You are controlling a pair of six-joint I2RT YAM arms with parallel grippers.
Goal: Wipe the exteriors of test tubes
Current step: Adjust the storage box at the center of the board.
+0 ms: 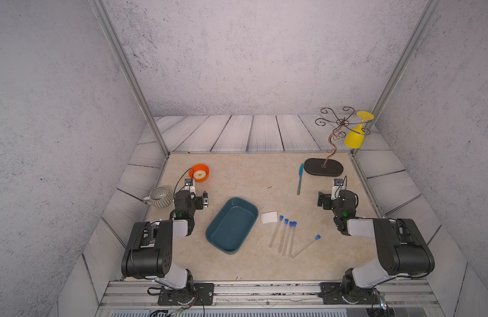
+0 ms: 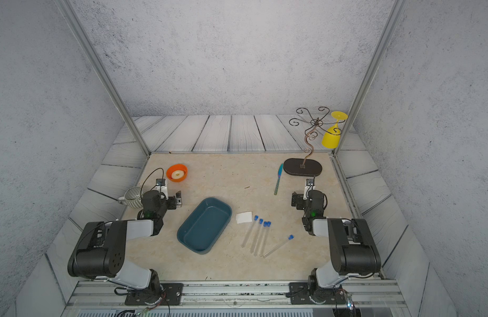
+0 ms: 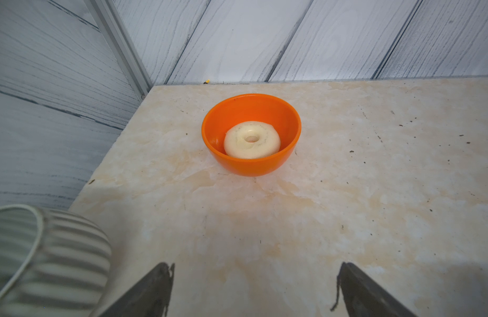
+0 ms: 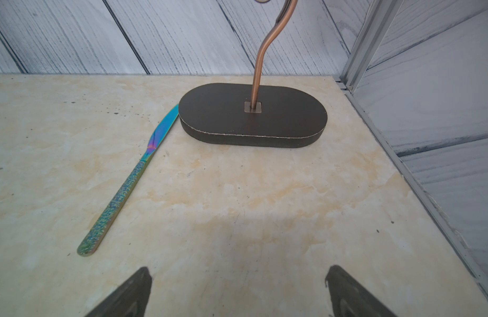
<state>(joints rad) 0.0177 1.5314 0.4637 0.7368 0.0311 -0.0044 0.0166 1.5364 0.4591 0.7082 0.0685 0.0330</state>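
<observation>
**Tubes untouched; both grippers wide and empty**

Counted five test tubes (image 1: 283, 236) lying flat on the table (image 1: 251, 178), blue caps toward the back. Four side by side just beside a white cloth (image 1: 268, 216), one apart, angled toward the right arm. Noted teal tray (image 1: 231, 227) left of them. Found left gripper (image 3: 255, 264) spread wide, holding nothing, facing an orange bowl (image 3: 248, 164). Found right gripper (image 4: 239, 267) likewise spread, empty, facing a knife (image 4: 122, 192).

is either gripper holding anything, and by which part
Nothing is held. The left gripper and the right gripper are both open and empty; the test tubes lie untouched on the table.
</observation>
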